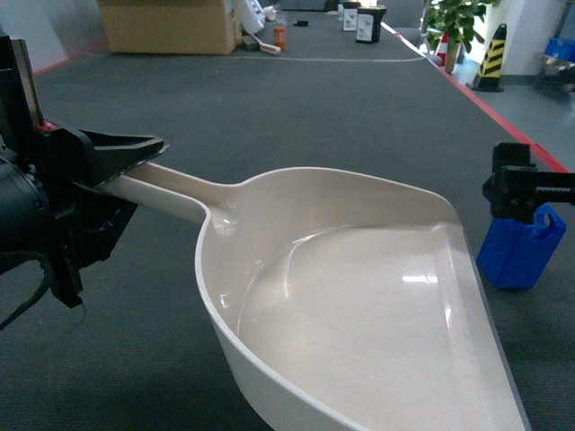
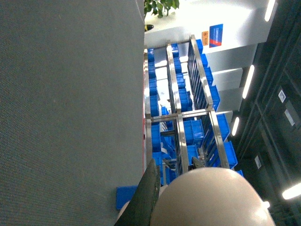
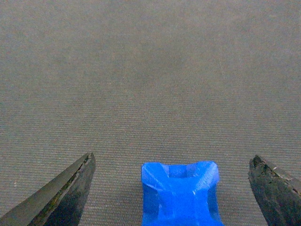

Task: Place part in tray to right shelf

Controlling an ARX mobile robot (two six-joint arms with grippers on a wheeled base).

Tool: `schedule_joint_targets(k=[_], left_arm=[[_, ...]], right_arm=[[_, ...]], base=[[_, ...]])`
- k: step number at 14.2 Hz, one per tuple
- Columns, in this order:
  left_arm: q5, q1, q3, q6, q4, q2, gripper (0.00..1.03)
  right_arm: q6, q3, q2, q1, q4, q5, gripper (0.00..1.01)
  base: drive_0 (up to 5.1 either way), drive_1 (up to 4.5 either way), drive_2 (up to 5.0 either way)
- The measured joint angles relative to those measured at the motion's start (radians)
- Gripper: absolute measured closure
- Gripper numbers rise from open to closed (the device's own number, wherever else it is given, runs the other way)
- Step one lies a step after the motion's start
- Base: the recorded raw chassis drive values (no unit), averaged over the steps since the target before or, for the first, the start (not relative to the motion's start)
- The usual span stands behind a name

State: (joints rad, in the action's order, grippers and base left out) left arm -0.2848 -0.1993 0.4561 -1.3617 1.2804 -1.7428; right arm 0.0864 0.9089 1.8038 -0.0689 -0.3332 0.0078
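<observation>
The cream tray (image 1: 359, 296) fills the middle of the head view, its long handle (image 1: 175, 184) running left into my left gripper (image 1: 148, 157), which is shut on it. In the left wrist view a dark finger (image 2: 146, 197) lies against the cream plastic (image 2: 211, 197). The blue part (image 1: 521, 247) stands on the grey carpet just right of the tray's rim. My right gripper (image 1: 530, 190) hovers right above it. In the right wrist view that gripper (image 3: 172, 157) is open wide, with the part (image 3: 181, 195) between its fingers (image 3: 68, 193) and touching neither. A steel shelf rack (image 2: 178, 115) stands farther off.
Blue crates (image 2: 188, 129) fill the steel rack. Far back stand a cardboard box (image 1: 166, 25), a potted plant (image 1: 458, 22) and a yellow-black bollard (image 1: 490, 58). A red floor line (image 1: 503, 117) runs along the right. Grey carpet (image 1: 296, 117) lies all round.
</observation>
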Motion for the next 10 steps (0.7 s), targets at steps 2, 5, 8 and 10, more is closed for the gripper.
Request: schedule_joint_targets(k=[2,5,8,10], left_arm=[[-0.001,0.0,0.0,0.0,0.0,0.0,0.89],[0.0,0.0,0.0,0.0,0.0,0.0,0.89],[-0.001,0.0,0.0,0.0,0.0,0.0,0.89],[0.0,0.0,0.0,0.0,0.0,0.0,0.89]], right_arm=[[0.007,0.081,0.097,-0.018,0.04,0.056,0.03],[0.01,0.111,0.16,-0.026,0.057,0.128,0.27],[0.016,0.045,0.048,-0.043,0.03,0.145,0.54],[0.043,-0.01,-0.156,-0.084,0.022,0.089,0.55]], base=[[0.0,0.0,0.0],[0.0,0.0,0.0],[0.0,0.0,0.0],[0.0,0.0,0.0]])
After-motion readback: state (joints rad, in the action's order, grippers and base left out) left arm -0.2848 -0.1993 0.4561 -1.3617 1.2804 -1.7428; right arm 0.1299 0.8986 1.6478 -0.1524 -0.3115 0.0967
